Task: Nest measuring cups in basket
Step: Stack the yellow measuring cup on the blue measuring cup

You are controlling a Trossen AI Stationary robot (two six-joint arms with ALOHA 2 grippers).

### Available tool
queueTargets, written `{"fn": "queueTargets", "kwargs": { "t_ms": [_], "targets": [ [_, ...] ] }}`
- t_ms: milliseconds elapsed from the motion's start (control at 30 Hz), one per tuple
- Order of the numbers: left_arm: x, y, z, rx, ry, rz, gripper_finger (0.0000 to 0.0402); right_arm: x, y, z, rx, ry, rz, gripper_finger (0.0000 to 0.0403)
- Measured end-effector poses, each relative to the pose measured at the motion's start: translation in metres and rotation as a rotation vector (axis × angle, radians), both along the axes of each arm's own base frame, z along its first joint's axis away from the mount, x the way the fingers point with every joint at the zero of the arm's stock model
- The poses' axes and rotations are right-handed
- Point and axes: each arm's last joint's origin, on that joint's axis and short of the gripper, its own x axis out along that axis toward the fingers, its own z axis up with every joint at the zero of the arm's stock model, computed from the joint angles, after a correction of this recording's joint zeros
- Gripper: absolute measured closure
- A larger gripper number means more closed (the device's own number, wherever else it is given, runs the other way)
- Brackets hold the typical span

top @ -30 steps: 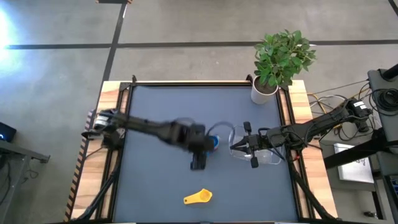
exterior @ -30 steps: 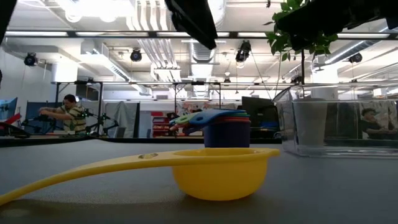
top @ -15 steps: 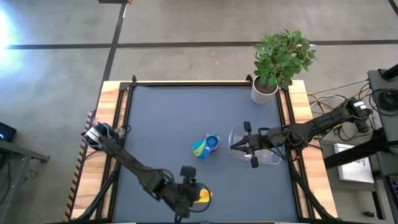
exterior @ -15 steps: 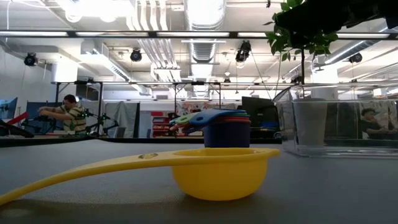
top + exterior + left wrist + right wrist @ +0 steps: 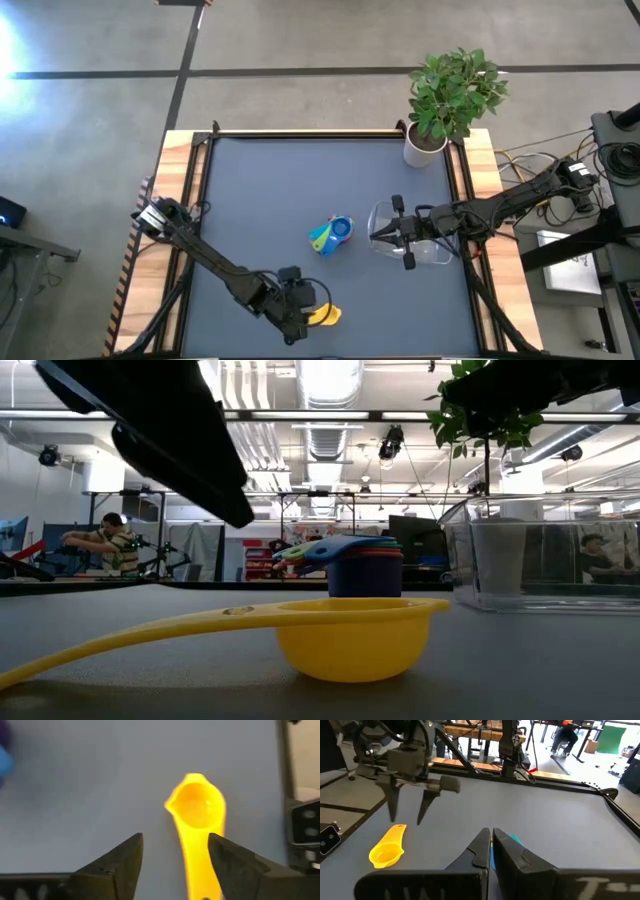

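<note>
- The left gripper [image 5: 300, 322] hangs over the yellow measuring cup [image 5: 322, 316] near the bottom centre of the high view; its jaws stand apart and hold nothing.
- In the left wrist view the yellow cup's handle runs between the two dark fingers [image 5: 116, 865], nearer one of them; whether it touches is not clear.
- The right gripper [image 5: 387, 234] sits right of centre in the high view over the left end of the basket [image 5: 440, 252]; its jaws are pressed together, empty.
- The stack of nested cups [image 5: 331, 234], dark blue outermost, stands at the centre of the surface [image 5: 270, 190], outside the basket.
- In the low view the stack's lower cups are hidden inside the dark blue one, and only coloured rims and handles show.
- The left arm stretches from the left edge diagonally to the bottom centre; the right arm reaches in from the right edge.
</note>
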Motion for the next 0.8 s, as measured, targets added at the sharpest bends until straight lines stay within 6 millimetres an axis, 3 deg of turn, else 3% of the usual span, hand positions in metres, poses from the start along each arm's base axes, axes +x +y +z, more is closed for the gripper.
{"fn": "queueTargets", "kwargs": {
  "t_ms": [433, 800],
  "targets": [
    [0.013, -0.024, -0.023, -0.018, 0.061, -0.033, 0.0070, 0.000, 0.000, 0.000, 0.008, -0.002, -0.001, 0.0394],
    [0.016, -0.029, -0.043, 0.045, 0.194, -0.042, 0.0075, 0.000, 0.000, 0.000, 0.008, -0.003, -0.002, 0.0394]
  ]
}}
